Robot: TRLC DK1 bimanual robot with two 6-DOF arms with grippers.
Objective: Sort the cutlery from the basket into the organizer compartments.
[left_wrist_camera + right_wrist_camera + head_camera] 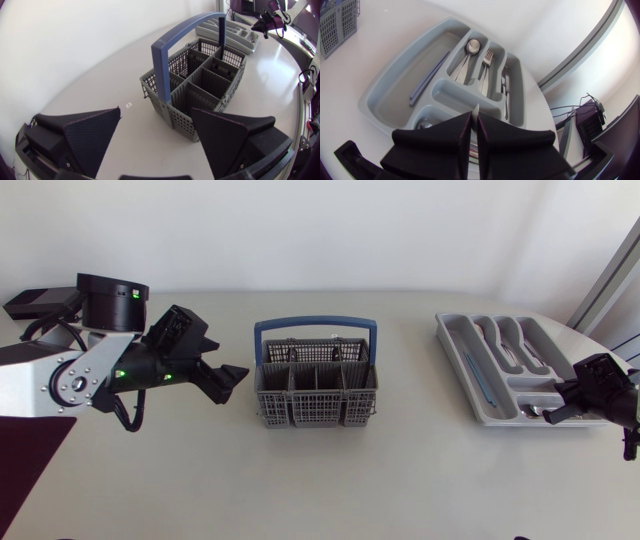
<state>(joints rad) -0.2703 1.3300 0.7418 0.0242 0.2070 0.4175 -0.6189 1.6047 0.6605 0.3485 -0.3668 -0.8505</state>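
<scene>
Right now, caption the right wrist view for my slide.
Right tool shut on a thin cutlery piece above the grey organizer.

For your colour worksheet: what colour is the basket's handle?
The handle is blue, clearest in the left wrist view.

Grey basket (210,82) with blue handle (172,45) ahead of the left gripper (156,111), fingers (90,135) apart — organizer (237,32) beyond.

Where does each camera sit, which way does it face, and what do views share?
Head view: fixed above the table, looking down; grey mesh basket with blue handle, grey plastic organizer tray, left arm, right arm show.
Left wrist view: on left arm, facing the basket; open left tool shows.
Right wrist view: on right arm, above the organizer tray; right tool shut on a thin silver piece.
All three share basket and tray.
</scene>
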